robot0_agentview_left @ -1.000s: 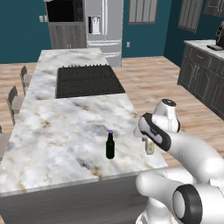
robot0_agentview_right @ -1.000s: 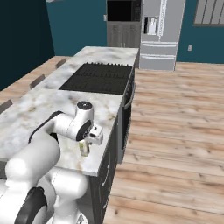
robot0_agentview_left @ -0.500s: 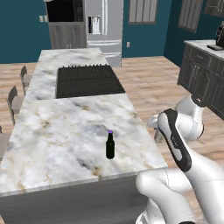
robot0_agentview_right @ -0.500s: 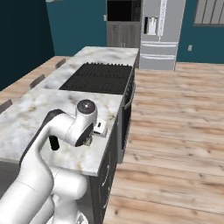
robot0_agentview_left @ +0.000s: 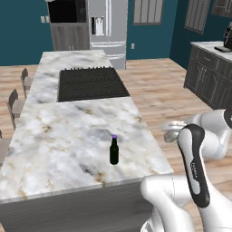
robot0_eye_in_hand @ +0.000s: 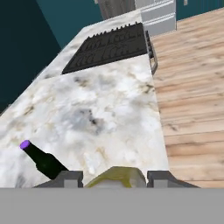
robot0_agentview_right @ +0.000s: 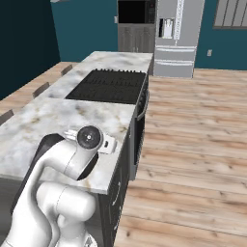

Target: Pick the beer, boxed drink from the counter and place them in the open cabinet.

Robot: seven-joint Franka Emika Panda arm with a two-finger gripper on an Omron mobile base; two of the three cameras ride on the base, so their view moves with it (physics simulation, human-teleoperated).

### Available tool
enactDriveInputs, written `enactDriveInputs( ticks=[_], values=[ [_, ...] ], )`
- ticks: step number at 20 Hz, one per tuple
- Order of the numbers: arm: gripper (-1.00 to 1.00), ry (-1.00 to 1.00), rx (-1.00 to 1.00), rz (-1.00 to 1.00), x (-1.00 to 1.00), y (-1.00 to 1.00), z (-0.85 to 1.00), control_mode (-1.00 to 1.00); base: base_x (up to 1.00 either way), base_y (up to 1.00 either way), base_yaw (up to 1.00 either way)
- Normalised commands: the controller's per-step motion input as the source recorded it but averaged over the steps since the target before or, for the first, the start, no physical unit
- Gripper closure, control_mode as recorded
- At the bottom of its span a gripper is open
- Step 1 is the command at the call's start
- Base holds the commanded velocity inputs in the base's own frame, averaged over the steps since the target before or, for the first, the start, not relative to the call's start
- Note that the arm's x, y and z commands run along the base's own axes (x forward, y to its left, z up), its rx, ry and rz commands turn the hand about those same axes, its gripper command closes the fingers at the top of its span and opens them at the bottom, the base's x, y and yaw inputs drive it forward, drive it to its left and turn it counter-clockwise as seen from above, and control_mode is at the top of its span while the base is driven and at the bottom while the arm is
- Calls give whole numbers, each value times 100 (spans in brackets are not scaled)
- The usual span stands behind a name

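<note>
Beer [robot0_agentview_left: 114, 151] stands upright on the counter [robot0_agentview_left: 59, 136], purple cap up, near the front right part of the marble top, well clear of the black cooktop [robot0_agentview_left: 90, 83] set farther back; bare veined marble all round it. In the hand view the bottle [robot0_eye_in_hand: 42, 159] shows tilted at lower left, only because the camera is rolled. Boxed drink [robot0_eye_in_hand: 117, 178] sits between the two dark finger tips at the bottom of the hand view, pale yellow top just showing, a finger close on each side; gripper [robot0_eye_in_hand: 114, 178] is closed narrow on the carton, holding it. From the left base camera the hand end is off the right edge of the island, over the wood floor [robot0_agentview_left: 163, 99], a pale grey blurred shape there; the carton itself cannot be made out in that view. From the right base camera the wrist [robot0_agentview_right: 91, 139] hangs at the island's near right corner, arm body covering much of the front marble. Surroundings: stainless fridge [robot0_agentview_left: 107, 27] against the teal back wall, dark wall oven unit [robot0_agentview_left: 68, 25] to its left, bar stools [robot0_agentview_left: 17, 103] along the island's left side, a second dark grey cabinet run [robot0_agentview_left: 209, 74] with marble worktop at far right. Oven handle [robot0_agentview_right: 143, 103] on the island's right face below the cooktop
</note>
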Motion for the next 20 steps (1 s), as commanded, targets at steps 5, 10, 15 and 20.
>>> enactDriveInputs(
  ticks=[5, 10, 15, 20],
  values=[
    [100, -10, 0, 0, -41, -5, 28, -100, 0, 0, 0],
    [100, -9, 0, 0, -47, -22, 10, -100, 0, 0, 0],
    [100, -12, 0, 0, -20, -5, 0, -100, 0, 0, 0],
    [100, -1, 0, 0, 0, 0, -1, 100, 0, 0, 0]
  ],
)
